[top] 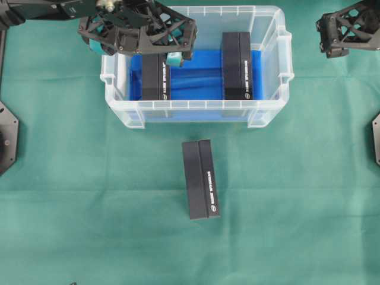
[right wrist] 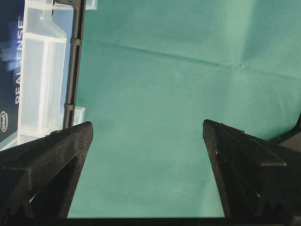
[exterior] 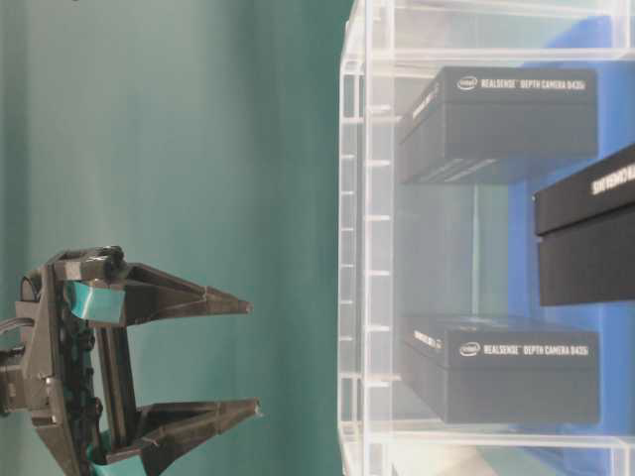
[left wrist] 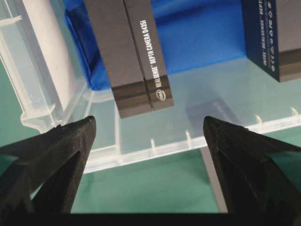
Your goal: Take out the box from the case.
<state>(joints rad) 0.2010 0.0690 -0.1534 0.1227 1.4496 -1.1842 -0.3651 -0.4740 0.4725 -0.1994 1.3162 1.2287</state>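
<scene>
A clear plastic case (top: 270, 95) lined with blue cloth (top: 196, 74) sits at 12 o'clock on the green table cover (top: 89, 196). Two black boxes lie inside: the left box (top: 155, 80) at 9 o'clock and the right box (top: 237, 65) at 3 o'clock. A third box (top: 200, 179) lies outside, near the case's front wall. The left gripper (left wrist: 148, 136) hovers above the left box, jaws wide apart and empty. The right gripper (right wrist: 146, 134) hangs over bare cloth beside the case, jaws likewise apart.
</scene>
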